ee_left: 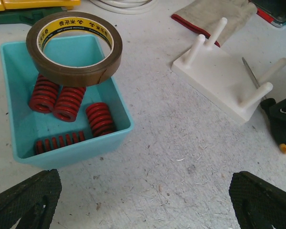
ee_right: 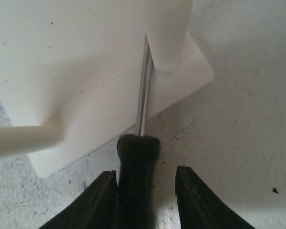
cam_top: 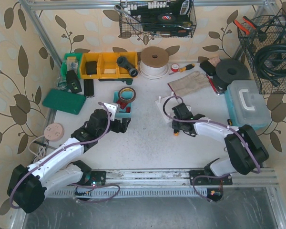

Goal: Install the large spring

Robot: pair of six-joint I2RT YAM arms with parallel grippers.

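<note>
Several red springs (ee_left: 70, 102) lie in a teal bin (ee_left: 121, 133), which also shows in the top view (cam_top: 118, 103). A brown tape roll (ee_left: 74, 47) rests on the bin's rim. A white peg board (ee_left: 219, 81) with upright pegs lies to the right of the bin (cam_top: 163, 106). My left gripper (ee_left: 143, 200) is open and empty, just in front of the bin (cam_top: 123, 125). My right gripper (ee_right: 145, 200) is closing at the board's near edge (cam_top: 177, 125). A black screwdriver handle (ee_right: 137, 176) lies between its jaws, against the left finger. The metal shaft (ee_right: 144, 95) lies on the board beside a peg (ee_right: 164, 33).
Yellow bins (cam_top: 102, 65), a cord reel (cam_top: 155, 62), a glove (cam_top: 190, 82), a black disc (cam_top: 232, 71) and a pale blue toolbox (cam_top: 248, 102) stand at the back and right. A green case (cam_top: 64, 101) lies at the left. Wire baskets (cam_top: 271, 47) hang above.
</note>
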